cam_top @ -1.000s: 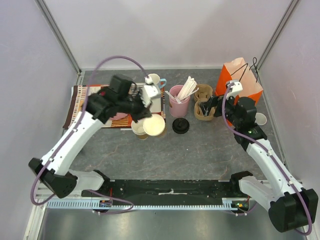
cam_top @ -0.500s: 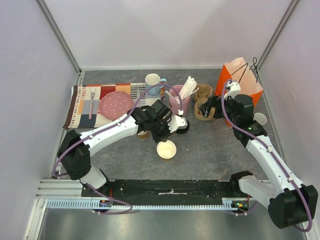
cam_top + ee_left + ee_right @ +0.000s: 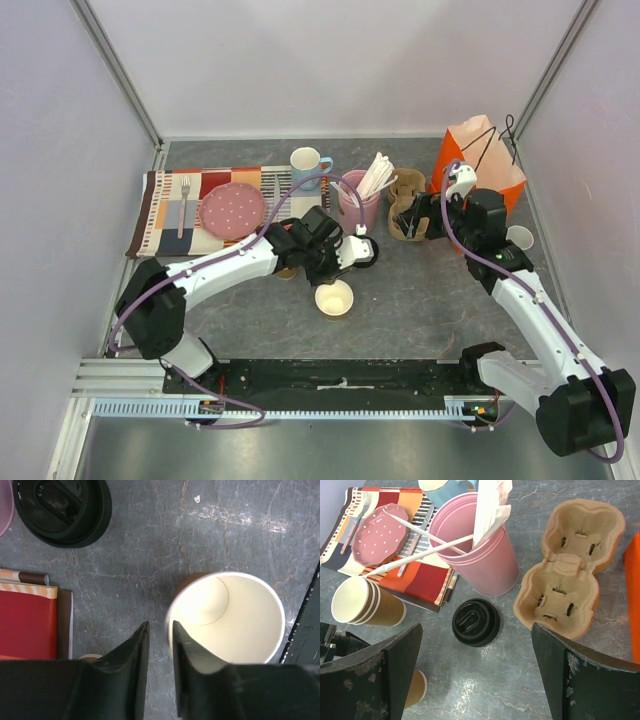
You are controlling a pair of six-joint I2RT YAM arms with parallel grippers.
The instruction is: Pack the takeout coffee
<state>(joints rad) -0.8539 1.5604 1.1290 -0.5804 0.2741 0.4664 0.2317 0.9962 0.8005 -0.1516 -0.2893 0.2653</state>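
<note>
The takeout coffee, as a lidded cup, is out of view. A single lidless brown paper cup [image 3: 334, 299] [image 3: 225, 620] [image 3: 417, 687] stands upright on the grey table. My left gripper [image 3: 329, 282] [image 3: 160, 625] is over its left rim, one finger inside the cup and one outside. The jaws are slightly parted, with table showing between them. A black dome lid [image 3: 362, 251] [image 3: 62, 510] [image 3: 475, 622] lies apart, behind the cup. My right gripper [image 3: 432, 215] [image 3: 476, 625] hangs wide open near the cardboard cup carrier, holding nothing.
Stacked paper cups [image 3: 287, 268] [image 3: 365, 602] stand by the striped placemat [image 3: 165, 215]. A pink tin of straws [image 3: 357, 200] [image 3: 480, 550], a cardboard cup carrier [image 3: 405, 215] [image 3: 570, 575], an orange bag [image 3: 480, 155] and a blue mug [image 3: 307, 162] line the back.
My left arm swung from over the placemat to the table's middle carrying one cup, which now stands on the table. Its jaws have parted. The right arm barely moved.
</note>
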